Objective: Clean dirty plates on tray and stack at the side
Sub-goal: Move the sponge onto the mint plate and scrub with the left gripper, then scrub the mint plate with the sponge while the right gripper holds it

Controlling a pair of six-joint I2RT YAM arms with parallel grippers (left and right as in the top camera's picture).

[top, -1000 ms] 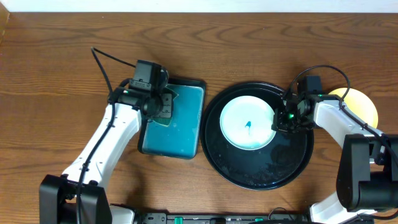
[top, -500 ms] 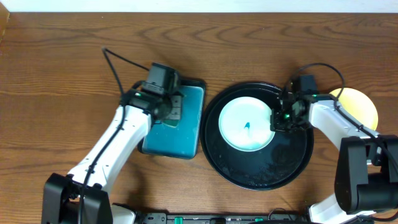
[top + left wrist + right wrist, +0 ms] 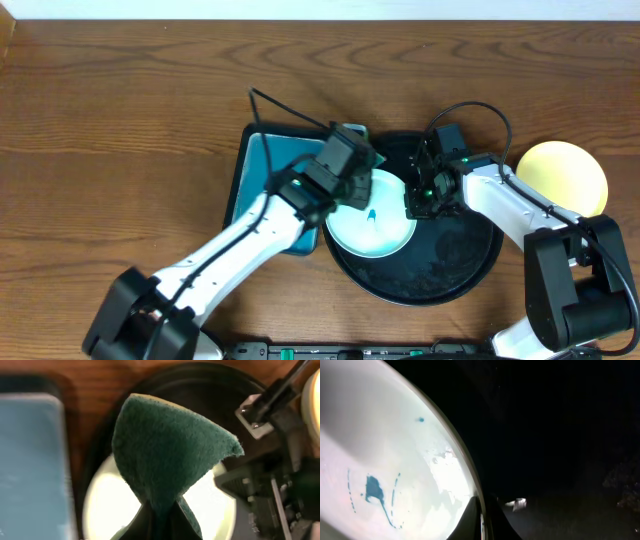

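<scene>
Plate (image 3: 378, 232) flat, face-up on tray (image 3: 455, 272), right hand (image 3: 413, 198) pinching rim, left hand (image 3: 161, 516) gripping sponge (image 3: 165, 455).

In tray (image 3: 460, 265), left half: plate (image 3: 385, 235), sponge (image 3: 165, 450) over it. Left of tray, on table (image 3: 100, 100): rectangular tray (image 3: 252, 170). Right of tray, toward back: second plate (image 3: 565, 170).

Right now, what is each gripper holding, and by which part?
Left gripper pinches the green sponge by its narrow end; right gripper clamps the pale plate at its rim.
</scene>
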